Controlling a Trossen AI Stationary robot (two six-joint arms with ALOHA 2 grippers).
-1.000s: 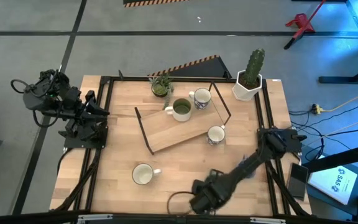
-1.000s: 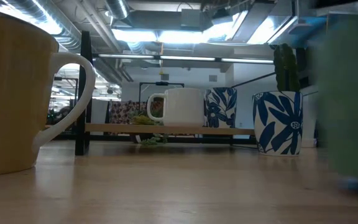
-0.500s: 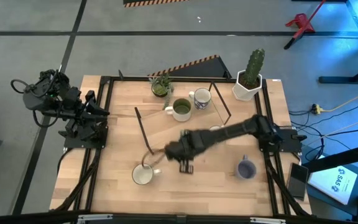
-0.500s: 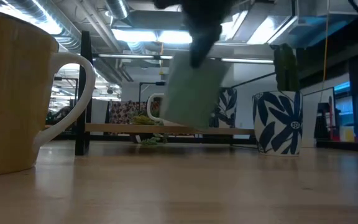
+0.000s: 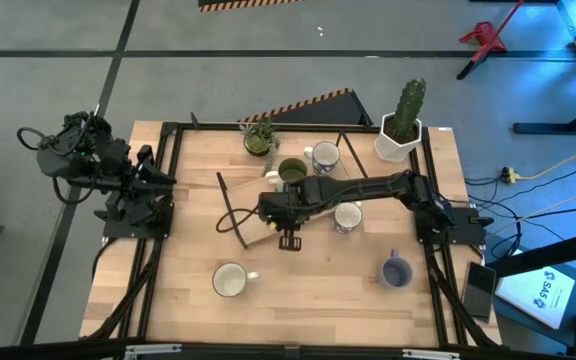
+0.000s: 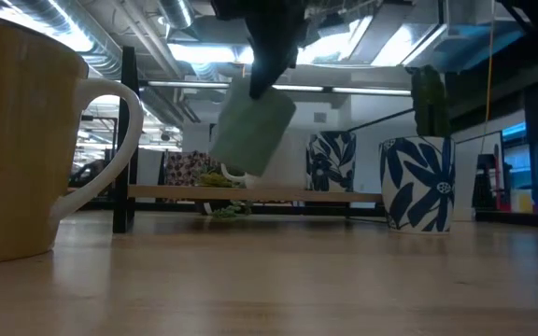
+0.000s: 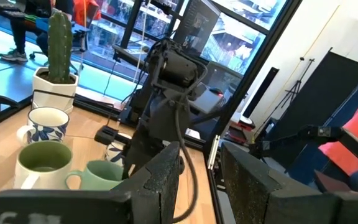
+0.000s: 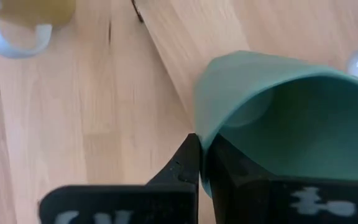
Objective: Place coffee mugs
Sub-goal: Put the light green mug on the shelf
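Note:
My right gripper (image 5: pixel 276 212) reaches over the wooden shelf (image 5: pixel 313 222) and is shut on the teal-green mug (image 6: pixel 250 131), which hangs tilted above the shelf. The olive-green mug (image 5: pixel 291 173) and a patterned mug (image 5: pixel 325 157) stand on the shelf's far part. Another patterned mug (image 5: pixel 347 217) stands by its right end. A plain white mug (image 5: pixel 230 281) and the lavender mug (image 5: pixel 396 271) stand on the table nearer the near edge. My left gripper (image 7: pixel 201 186) is open and waits at the table's left edge. My right gripper holds the teal-green mug by its rim (image 8: pixel 202 163), with one finger (image 8: pixel 188 163) outside the wall and the other (image 8: pixel 225 171) inside. The mug is lifted clear and hangs tilted below the fingers (image 6: pixel 267 58), above the shelf.
A cactus in a white pot (image 5: pixel 402 125) stands at the far right corner and a small green plant (image 5: pixel 259 137) at the far edge. A black frame (image 5: pixel 173 150) runs along the table's sides. Bare wood lies between the white and lavender mugs.
My right gripper has carried the teal-green mug from close to the table's near edge up, toward the left and then toward the far edge, to a place over the wooden shelf. The mug has stayed tilted in the hold. The left arm has kept still.

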